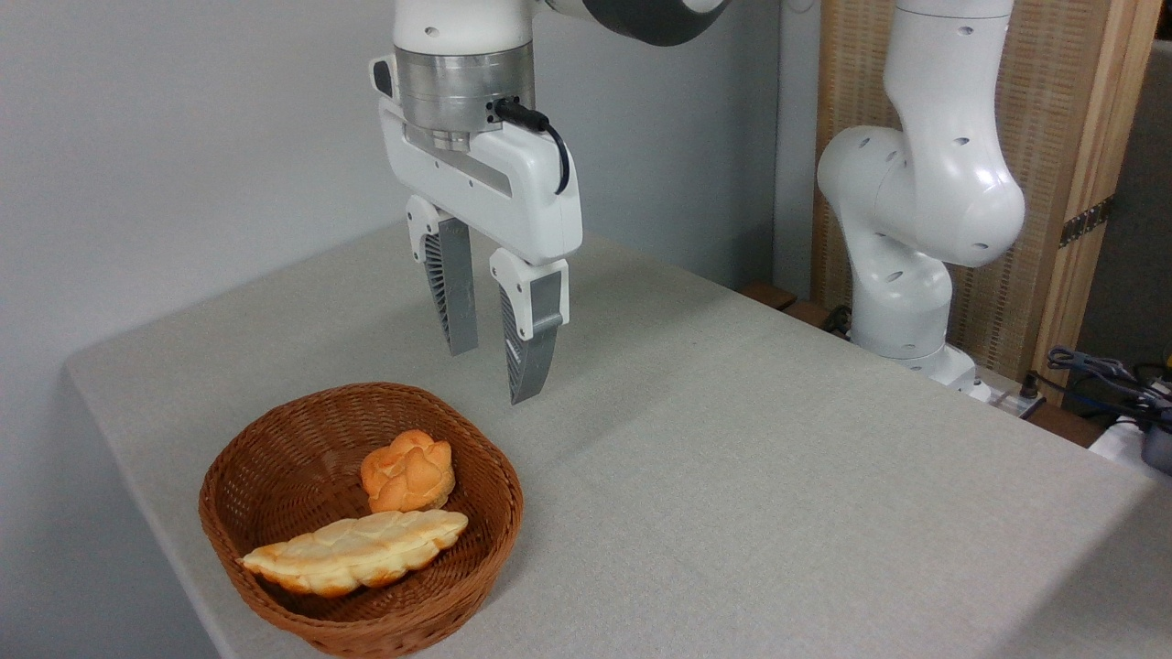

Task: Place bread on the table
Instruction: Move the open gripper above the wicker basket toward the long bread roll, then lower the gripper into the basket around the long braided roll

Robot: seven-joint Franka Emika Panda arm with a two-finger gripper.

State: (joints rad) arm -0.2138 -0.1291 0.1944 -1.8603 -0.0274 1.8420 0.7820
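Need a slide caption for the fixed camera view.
Open tool hovers above wicker basket holding braided bread and a bun.

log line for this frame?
claw open, above basket rim | bread in basket beside bun | table: no bread

Plain pale grey wall point(183, 137) fills left and centre bkgd, evenly lit, no hard shadows. At right, a wood-framed panel point(1053, 137) w/ woven tan infill, metal hinge point(1085, 221) on its frame. Dark gap beyond it at far right. Low down at right edge, a tangle of dark cables point(1099, 371) near some white gear, partly cut off.
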